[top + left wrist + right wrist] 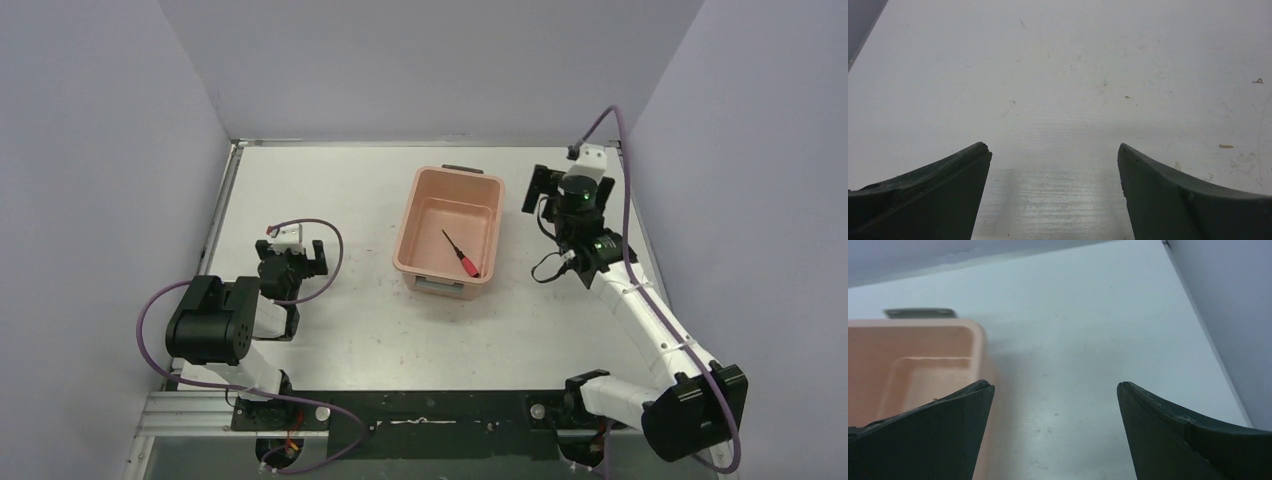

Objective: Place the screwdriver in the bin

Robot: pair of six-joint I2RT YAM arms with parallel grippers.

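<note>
The screwdriver (pixel 461 255), red handle and thin black shaft, lies slantwise on the floor of the salmon-pink bin (pixel 418 215) in the middle of the table. The bin's dark handle (pixel 463 168) is on its far short end. My right gripper (pixel 545 190) hangs just right of the bin's far right corner, open and empty. In the right wrist view the right gripper (pixel 1055 390) spans bare table, with the bin (pixel 975 337) at the left; the screwdriver is hidden there. My left gripper (pixel 292 252) sits far left of the bin, and the left gripper (pixel 1054 150) is open over bare table.
Grey walls enclose the white table (pixel 340 190) at the back and both sides. The right wall (pixel 1228 305) stands close to my right gripper. A black strip with the arm bases runs along the near edge (pixel 440 410).
</note>
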